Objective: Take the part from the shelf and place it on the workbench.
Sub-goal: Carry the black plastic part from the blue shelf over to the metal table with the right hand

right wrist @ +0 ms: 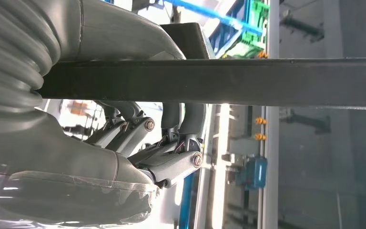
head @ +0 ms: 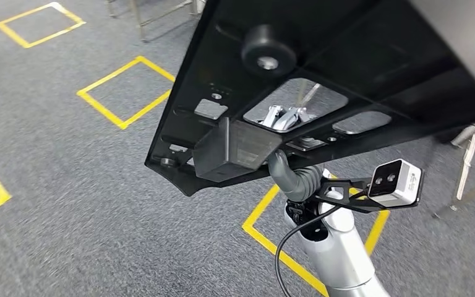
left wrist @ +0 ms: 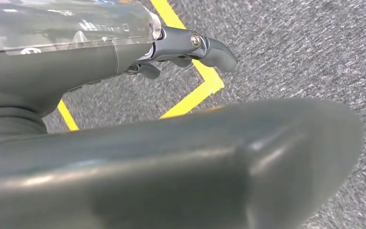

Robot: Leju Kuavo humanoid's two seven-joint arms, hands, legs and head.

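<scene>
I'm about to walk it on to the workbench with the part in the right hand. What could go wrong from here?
1. The part is wide and tilted, gripped by the right hand at one edge alone, so it could swing or slip while walking.
2. It covers much of the head view, so the path ahead may be hard to judge.
3. Metal legs stand close by on the carpet; the part's far end might catch them.
</scene>
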